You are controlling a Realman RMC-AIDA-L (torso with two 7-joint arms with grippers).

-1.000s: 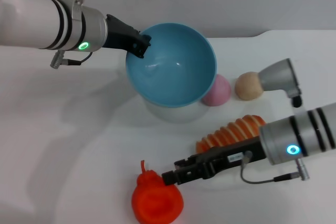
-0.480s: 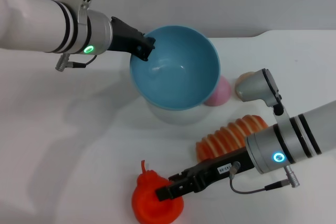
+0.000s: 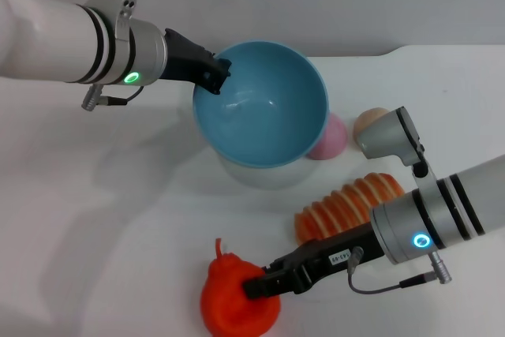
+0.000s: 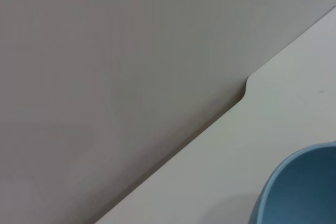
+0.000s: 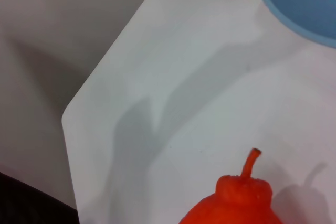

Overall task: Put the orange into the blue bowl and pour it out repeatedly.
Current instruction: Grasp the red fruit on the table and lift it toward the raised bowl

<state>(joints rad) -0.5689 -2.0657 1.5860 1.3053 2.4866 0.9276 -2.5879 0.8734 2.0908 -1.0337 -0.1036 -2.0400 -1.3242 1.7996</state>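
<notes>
Since prev. frames: right gripper (image 3: 254, 287) having edged slightly lower beside the orange (image 3: 230, 301), fingertips now pressing against its right flank; bowl shifted only slightly. Fingers of right gripper looking narrow, tips touching the fruit's skin, but can't tell if actually clamping it. Orange sitting on the white table (image 3: 102, 219) at near edge, stem nub (image 5: 252, 161) pointing up, well apart from the bowl. Left gripper (image 3: 215, 73) pinching the left rim of the blue bowl (image 3: 264, 104), holding it tilted w/ opening facing fwd/up, bowl appearing raised above the table w/ pale shadow beneath; inside of bowl showing nothing but gloss. Beyond bowl to the right: pink ball (image 3: 329, 136) tucked just beside bowl's lower right edge, tan ball (image 3: 369, 125) near it, partly behind right arm's grey elbow joint. Orange-cream ridged oblong (image 3: 347, 203) lying btw. bowl and right forearm, partly covered by the arm.
</notes>
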